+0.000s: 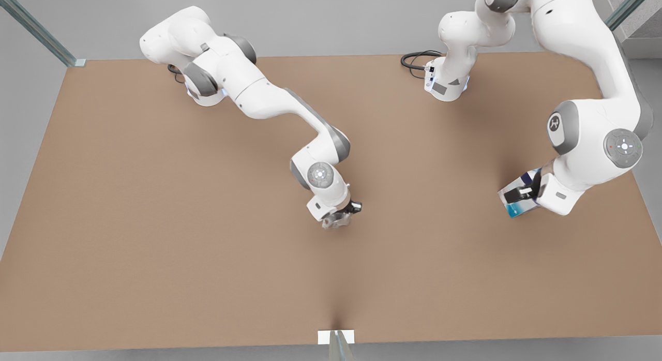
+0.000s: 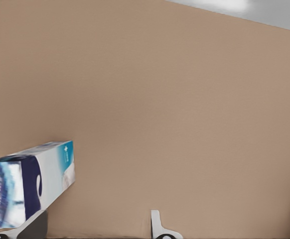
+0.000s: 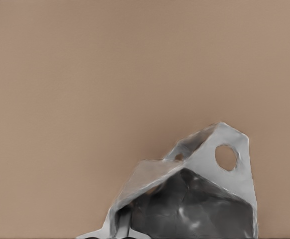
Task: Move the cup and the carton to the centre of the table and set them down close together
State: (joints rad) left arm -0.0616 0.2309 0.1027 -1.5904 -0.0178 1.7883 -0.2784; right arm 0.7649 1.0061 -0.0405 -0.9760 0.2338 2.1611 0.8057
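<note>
1. Cup (image 1: 336, 220): the small silvery-grey translucent cup with an angular, faceted body sits near the middle of the plain matte light-brown worktop (image 1: 155, 221), gripped by the right gripper (image 1: 347, 212).
2. In the right wrist view the cup (image 3: 195, 194) appears close up, pale facets around a darker inside, with a round hole in one facet and bare worktop (image 3: 85, 74) behind it.
3. From the front view I cannot tell whether the cup touches the worktop or hangs just above it.
4. The small rectangular white carton (image 1: 517, 198) with dark navy print and a turquoise-blue end is well apart from the cup, toward the front view's right, not held by the open left gripper (image 1: 525, 191).
5. The carton is tilted, its turquoise end pointing toward the near edge of the worktop.
6. In the left wrist view the carton (image 2: 30, 189) lies against one dark finger (image 2: 35, 226), while the other, pale finger (image 2: 157, 224) stands apart from it, so there is no grip on it.
7. A small white tab (image 1: 336, 336) sits at the middle of the worktop's near long edge.
</note>
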